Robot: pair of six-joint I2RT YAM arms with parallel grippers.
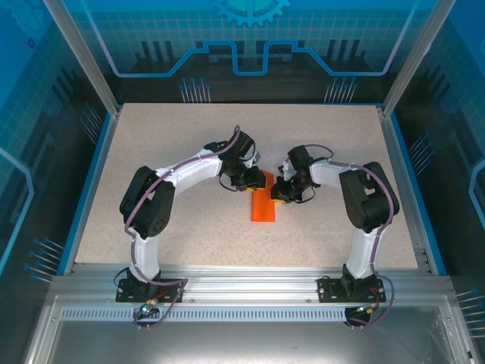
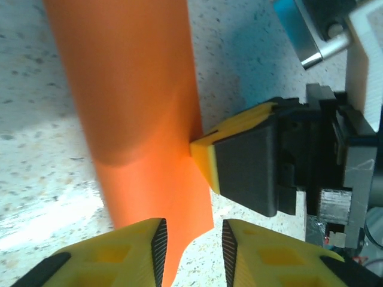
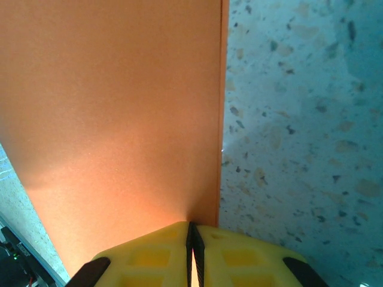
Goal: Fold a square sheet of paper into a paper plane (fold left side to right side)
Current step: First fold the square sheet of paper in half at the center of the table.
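Though overhead both merely flank the paper (image 1: 264, 208), up close right jaws press down on it, closed — left jaws apart.

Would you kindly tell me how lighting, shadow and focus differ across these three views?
Top external: evenly lit and sharp, orange paper crisp. Left wrist: paper soft up close, a shadow band across it, pale glare on the table at lower left. Right wrist: paper slightly soft, glowing brighter near the right gripper.
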